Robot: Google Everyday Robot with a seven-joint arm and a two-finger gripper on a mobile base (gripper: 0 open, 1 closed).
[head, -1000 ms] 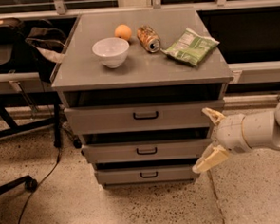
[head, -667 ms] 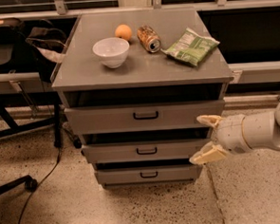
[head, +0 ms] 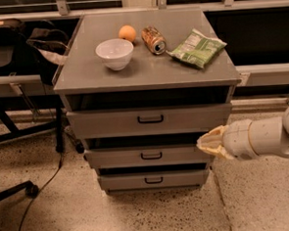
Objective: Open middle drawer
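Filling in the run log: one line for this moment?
phase: approach | gripper: at right end of middle drawer front | handle: not grasped

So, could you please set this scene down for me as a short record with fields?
gripper: gripper at the right end of the middle drawer, level with its front; contact cannot be told
handle: handle centred on that front, nothing on it, left of the gripper
neighbours: top drawer above, bottom drawer below
cabinet top: white bowl, orange, can on its side, green snack bag
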